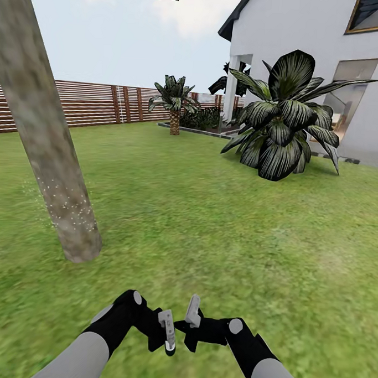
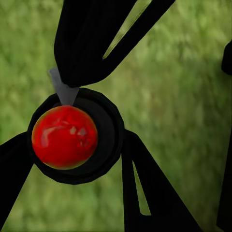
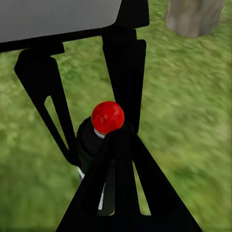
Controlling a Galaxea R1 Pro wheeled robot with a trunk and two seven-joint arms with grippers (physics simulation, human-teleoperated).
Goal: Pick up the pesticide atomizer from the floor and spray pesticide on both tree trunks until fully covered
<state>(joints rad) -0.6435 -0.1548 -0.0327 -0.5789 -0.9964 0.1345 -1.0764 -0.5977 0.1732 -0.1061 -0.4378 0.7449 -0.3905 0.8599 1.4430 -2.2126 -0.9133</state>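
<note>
Head view, tree trunk: thick mottled bark at 10 o'clock, leaning in the picture, pale specks on its lower part.
Head view, lawn: green grass across the middle; fence at 11 o'clock, house at 2 o'clock, a broad-leaved plant before the house.
Head view, arms: left gripper and right gripper meet near 6 o'clock, close together.
Left wrist view, bottle: dark body with red top, black fingers pressed against its sides; left gripper grasps it.
Right wrist view, bottle: red top between dark fingers, grass beneath; whether the right gripper is clenched I cannot tell.
</note>
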